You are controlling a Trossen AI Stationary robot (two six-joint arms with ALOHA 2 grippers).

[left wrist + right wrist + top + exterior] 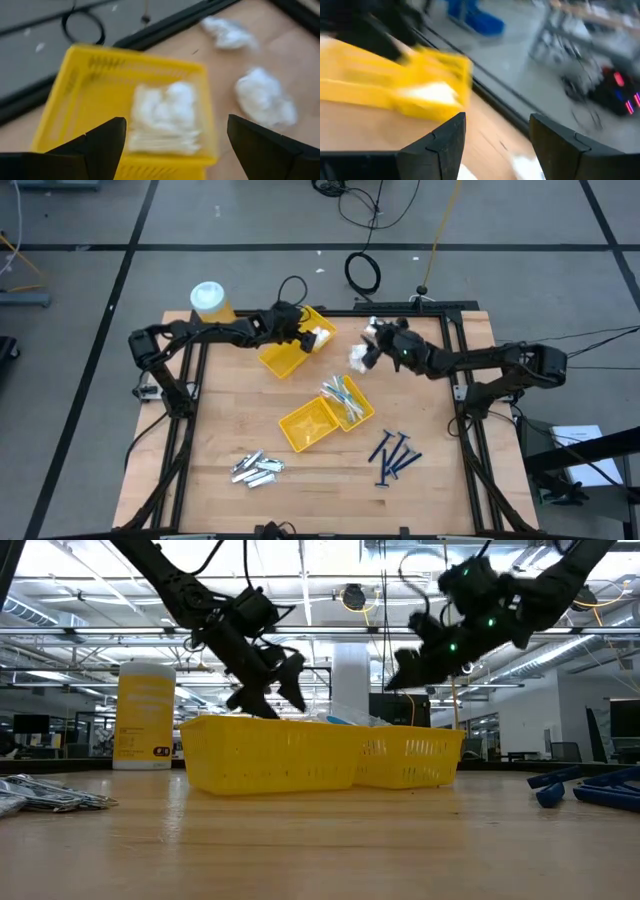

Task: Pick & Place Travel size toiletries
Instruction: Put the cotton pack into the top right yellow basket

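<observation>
While the wooden surface sat framed in black rails on a grey floor, the low view alone showed the room behind it, a hall of ceiling lights and beams. Two yellow trays stood on the boards: the far tray under the left arm, and the near tray at the middle. A yellow jar with a white lid stood at the far left corner.

The left claw hung over the far tray with fingers spread and nothing between them; its wrist view showed white packets lying inside. The right claw hovered over the far right part, fingers apart, empty. Two more loose packets lay on the wood near it. Pale sticks filled the near tray's far half. About five blue razors lay near right, and several silver tubes near left, too small to count.
</observation>
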